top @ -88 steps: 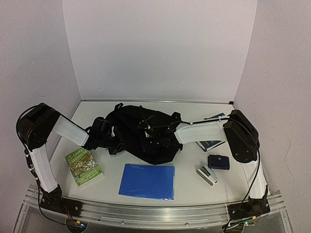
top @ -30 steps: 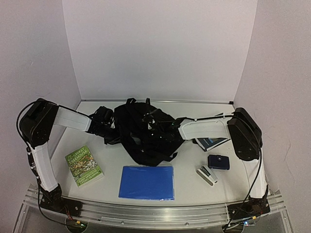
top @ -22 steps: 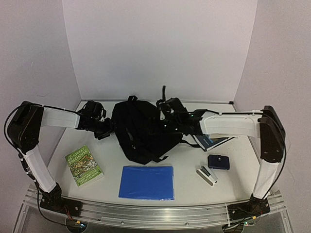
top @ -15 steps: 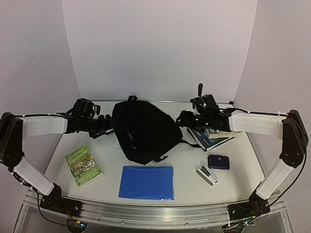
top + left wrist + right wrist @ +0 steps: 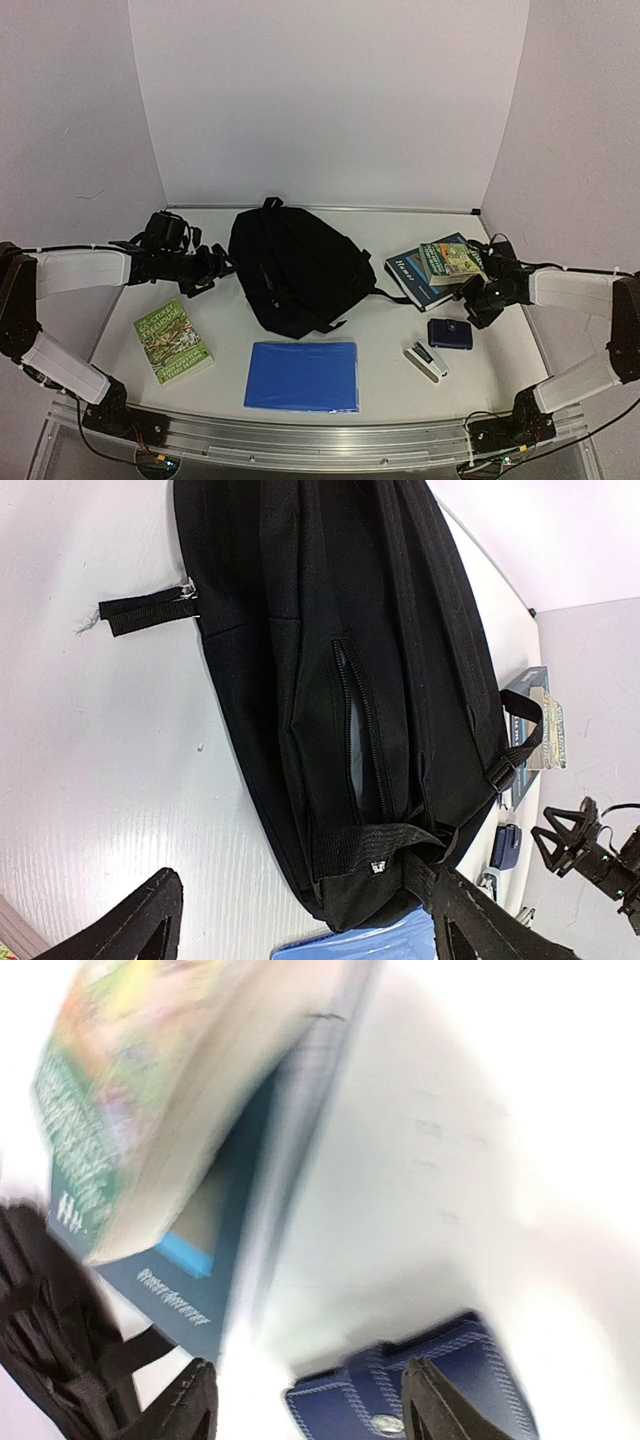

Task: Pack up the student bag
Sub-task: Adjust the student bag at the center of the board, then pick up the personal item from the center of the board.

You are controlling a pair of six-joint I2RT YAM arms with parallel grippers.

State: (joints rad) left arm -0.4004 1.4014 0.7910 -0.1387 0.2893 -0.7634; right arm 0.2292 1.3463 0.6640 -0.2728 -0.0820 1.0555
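Note:
The student bag point(image 5: 300, 268) is a black backpack lying flat at the table's middle, its loop handle toward the back wall. In the left wrist view the student bag point(image 5: 330, 660) shows a partly unzipped pocket with grey lining. My left gripper point(image 5: 208, 272) hovers just left of it, open, touching nothing; its fingertips point(image 5: 150, 925) stand wide apart. My right gripper point(image 5: 476, 300) is at the right, open, low over a navy wallet point(image 5: 420, 1395) and beside two stacked books point(image 5: 150, 1130). The right wrist view is blurred.
Two stacked books point(image 5: 438, 264) lie right of the bag, with the navy wallet point(image 5: 450, 333) and a stapler point(image 5: 427, 361) in front of them. A blue folder point(image 5: 303, 375) and a green book point(image 5: 172, 342) lie near the front edge. Walls close three sides.
The left gripper let go of the bag and opened. The bag stayed on the table. The left arm drew back to the left; the right arm swung far right and down toward the wallet.

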